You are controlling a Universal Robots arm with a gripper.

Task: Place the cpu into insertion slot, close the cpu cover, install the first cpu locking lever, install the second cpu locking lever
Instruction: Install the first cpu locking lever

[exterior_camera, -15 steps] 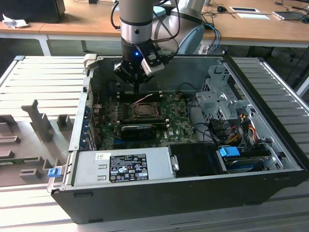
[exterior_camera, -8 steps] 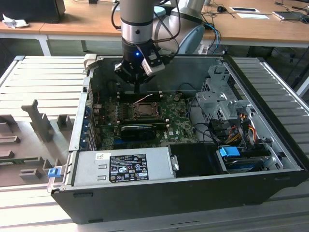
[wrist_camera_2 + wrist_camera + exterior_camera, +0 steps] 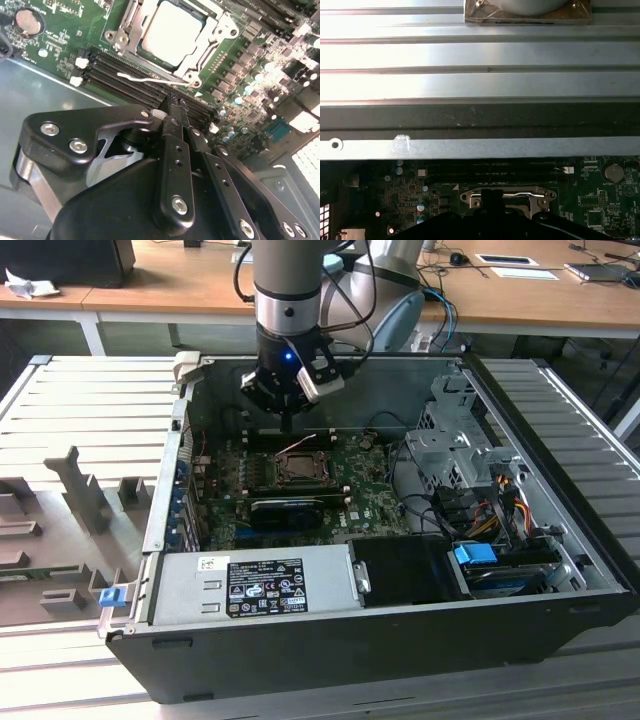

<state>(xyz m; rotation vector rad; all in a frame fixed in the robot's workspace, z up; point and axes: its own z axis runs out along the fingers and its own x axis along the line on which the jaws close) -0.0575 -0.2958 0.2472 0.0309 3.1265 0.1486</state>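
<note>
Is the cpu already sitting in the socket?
Yes, in the second wrist view the cpu lies in the insertion slot, framed by the cpu cover.

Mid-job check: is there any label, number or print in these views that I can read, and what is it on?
Nothing can be read.
Power supply labels, exterior view: print too small to read.
Green circuit board, second wrist view: white markings too blurred to read.
cpu face: no legible marking.

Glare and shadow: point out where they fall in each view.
Second wrist view: glare whitens the cpu; the gripper is dark in the foreground. First wrist view: the ribbed metal surface is washed out; the circuit board is dim. Exterior view: even lighting, case interior shaded.
</note>
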